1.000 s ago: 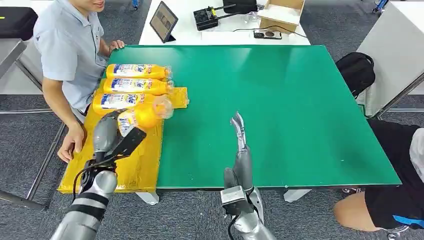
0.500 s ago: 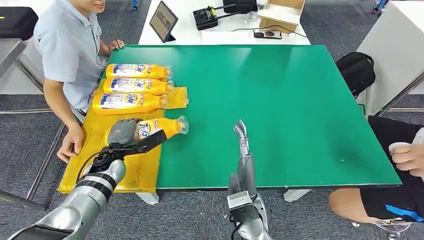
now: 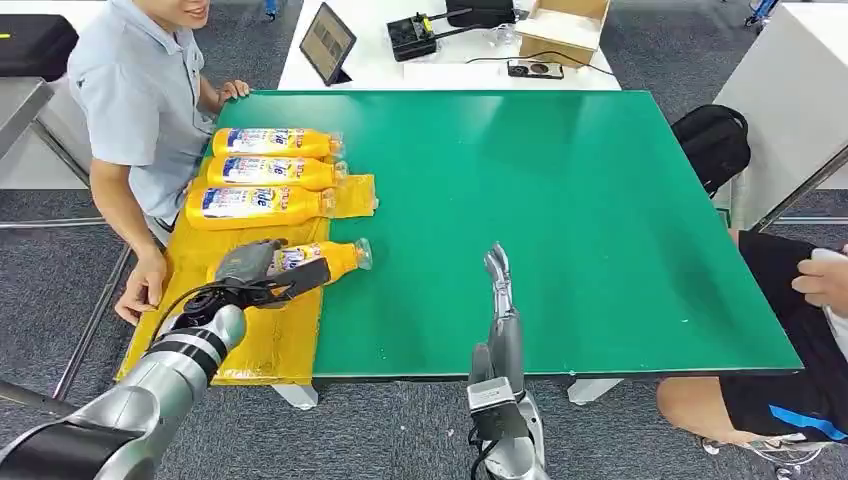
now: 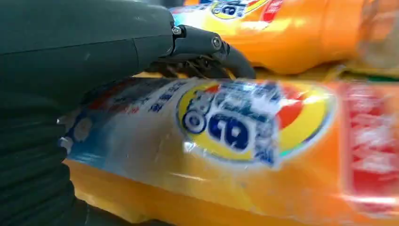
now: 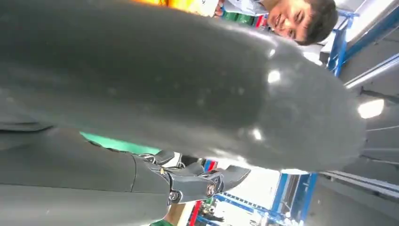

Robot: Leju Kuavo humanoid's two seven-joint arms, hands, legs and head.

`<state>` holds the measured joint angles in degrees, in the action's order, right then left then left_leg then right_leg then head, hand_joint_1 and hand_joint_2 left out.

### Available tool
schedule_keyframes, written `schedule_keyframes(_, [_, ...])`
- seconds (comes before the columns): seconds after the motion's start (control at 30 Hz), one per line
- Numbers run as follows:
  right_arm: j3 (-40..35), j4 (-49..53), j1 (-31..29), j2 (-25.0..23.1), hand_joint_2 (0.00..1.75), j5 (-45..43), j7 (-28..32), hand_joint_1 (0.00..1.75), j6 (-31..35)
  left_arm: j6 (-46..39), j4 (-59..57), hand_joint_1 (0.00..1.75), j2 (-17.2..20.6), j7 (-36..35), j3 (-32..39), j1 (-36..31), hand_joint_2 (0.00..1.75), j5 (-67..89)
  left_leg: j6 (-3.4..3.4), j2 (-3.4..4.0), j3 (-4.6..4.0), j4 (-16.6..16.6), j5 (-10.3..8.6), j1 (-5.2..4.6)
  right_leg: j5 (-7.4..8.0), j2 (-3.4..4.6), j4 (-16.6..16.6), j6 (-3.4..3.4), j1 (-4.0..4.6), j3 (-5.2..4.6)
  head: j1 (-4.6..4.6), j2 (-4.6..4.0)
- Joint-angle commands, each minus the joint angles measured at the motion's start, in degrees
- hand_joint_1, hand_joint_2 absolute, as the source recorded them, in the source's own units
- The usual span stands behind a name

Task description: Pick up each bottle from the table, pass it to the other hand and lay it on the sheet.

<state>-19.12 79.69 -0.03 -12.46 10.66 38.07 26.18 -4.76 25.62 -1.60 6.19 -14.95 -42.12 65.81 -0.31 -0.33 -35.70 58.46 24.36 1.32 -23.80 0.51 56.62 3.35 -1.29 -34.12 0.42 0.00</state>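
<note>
1. Head view shows the left hand (image 3: 250,268) wrapped around a bottle (image 3: 320,258) that lies on its side at the near right edge of the yellow sheet (image 3: 290,340), its cap end pointing right over the green counter (image 3: 560,220).
2. Left wrist view confirms the grasp: dark fingers (image 4: 207,44) curl over the bottle's label (image 4: 226,125), so the hand is closed on the bottle, not released.
3. The right hand (image 3: 500,285) hovers over the counter, well apart from the bottle, fingers stretched straight forward and holding nothing.
4. 3 more bottles (image 3: 265,172) lie side by side on the far part of the sheet, beside a seated person (image 3: 140,100) at the left.
5. Judged risk: the cap end overhangs the sheet edge, so on release the bottle could roll right onto the bare counter and miss its place.
6. Judged risk: fingers opening unevenly could drag the label and swing the bottle into the nearest of the 3 laid bottles.
7. Judged risk: the person's hand (image 3: 145,285) rests on the sheet's left edge, close to the left arm's path when it pulls away.
8. Hard to tell: whether the bottle's full weight already rests on the sheet, since the hand covers its base.
9. Right wrist view is mostly the hand's own grey cover (image 5: 188,84), blurred, giving little of the scene.
</note>
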Motion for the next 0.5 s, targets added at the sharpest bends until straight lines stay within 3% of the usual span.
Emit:
schedule_keyframes(0.03, [1.1,-5.7,-3.0,1.0,0.00,-1.9,1.9,0.00,0.1,10.6,-3.8,0.00,-1.4,11.0,9.2,-1.7,1.75,-11.8,0.07,0.05,0.20,-0.1,0.03,-0.02,-0.01,0.01,-0.1,-0.09,0.01,0.20,0.00,0.00])
schedule_keyframes(0.27, [-0.4,-6.8,-4.0,1.9,0.00,-2.9,1.9,0.00,0.9,13.3,1.1,0.00,-1.0,17.9,11.5,0.0,1.75,-19.5,0.12,0.14,0.45,-0.1,0.04,0.00,0.02,0.06,-0.1,-0.21,0.06,0.43,0.02,0.00])
schedule_keyframes(0.33, [-1.1,-5.4,-3.3,2.3,0.00,-3.0,1.9,0.00,2.2,6.2,7.7,0.00,-1.7,22.8,11.7,3.1,1.75,-22.4,0.10,0.09,0.40,-0.1,0.04,0.01,0.01,0.03,-0.1,-0.17,0.05,0.40,0.00,0.00])
schedule_keyframes(0.4, [-1.4,-4.4,-2.6,2.5,0.00,-2.8,1.9,0.00,2.9,4.8,10.5,0.00,-2.3,22.7,11.3,4.6,1.75,-22.8,0.10,0.08,0.38,-0.1,0.05,-0.01,-0.01,0.03,-0.1,-0.14,0.03,0.38,-0.02,0.00])
schedule_keyframes(0.5, [-3.8,-0.7,-2.1,3.4,0.00,-1.5,1.9,0.00,7.3,0.2,20.3,0.00,-5.3,28.1,14.9,8.7,1.75,-32.0,0.15,-0.02,0.32,0.0,0.08,0.00,-0.10,-0.11,-0.1,-0.15,0.05,0.36,0.04,0.00])
